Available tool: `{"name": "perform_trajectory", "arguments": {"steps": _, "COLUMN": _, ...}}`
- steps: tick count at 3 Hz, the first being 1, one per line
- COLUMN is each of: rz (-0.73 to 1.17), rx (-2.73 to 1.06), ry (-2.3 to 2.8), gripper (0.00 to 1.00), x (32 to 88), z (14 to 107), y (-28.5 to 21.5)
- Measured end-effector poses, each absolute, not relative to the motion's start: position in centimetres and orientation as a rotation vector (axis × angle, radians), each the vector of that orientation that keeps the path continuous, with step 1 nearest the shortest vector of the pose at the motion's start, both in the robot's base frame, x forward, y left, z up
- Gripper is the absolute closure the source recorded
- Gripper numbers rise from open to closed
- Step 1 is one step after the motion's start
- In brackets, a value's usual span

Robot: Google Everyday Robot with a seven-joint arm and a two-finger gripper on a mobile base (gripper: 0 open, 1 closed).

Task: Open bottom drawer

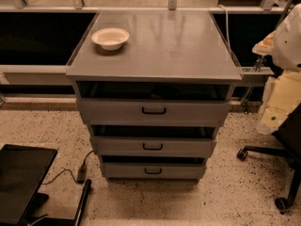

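Bottom drawer (pixel 127 171), lowest front of the cabinet (pixel 155 51), lies at 6 o'clock and appears shut. Gripper (pixel 265 46) hangs at 3 o'clock, well apart; it is open. Recommended: approach level, centre on the black handle (pixel 153 171), pull straight outward.

Bottom drawer (pixel 153 171) beneath 2 wider drawers (pixel 154 111); end effector in view.

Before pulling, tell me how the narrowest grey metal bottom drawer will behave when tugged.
The narrowest grey metal bottom drawer looks rigid, so it should probably slide straight rather than flex. Its small black centre handle is thin, so a grasp might slip. Its contents are hidden, so its weight is uncertain. The gripper is in view.
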State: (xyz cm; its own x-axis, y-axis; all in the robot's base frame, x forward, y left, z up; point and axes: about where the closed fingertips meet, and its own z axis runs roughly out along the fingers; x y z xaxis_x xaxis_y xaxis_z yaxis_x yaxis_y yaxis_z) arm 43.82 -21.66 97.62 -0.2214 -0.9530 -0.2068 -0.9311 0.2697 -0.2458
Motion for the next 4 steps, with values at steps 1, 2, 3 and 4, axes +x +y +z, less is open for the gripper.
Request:
{"name": "perform_trajectory", "arguments": {"steps": 1, "rz": -0.099, "rx": -1.725, "ry": 2.232, "gripper": 0.0, "x": 43.8, "z": 97.6, "y": -21.7}}
{"name": "perform_trajectory", "arguments": {"steps": 2, "rz": -0.081, "rx": -1.74, "ry": 2.188, "gripper": 0.0, "x": 43.3, "z": 96.6, "y": -21.6}}
{"name": "perform_trajectory", "arguments": {"steps": 3, "rz": -0.009, "rx": -1.752, "ry": 2.098, "gripper": 0.0, "x": 41.5, "z": 93.2, "y": -21.6}}
{"name": "perform_trajectory", "arguments": {"steps": 4, "rz": 0.168, "rx": -1.662, "ry": 2.051, "gripper": 0.0, "x": 39.3, "z": 85.0, "y": -22.9}}
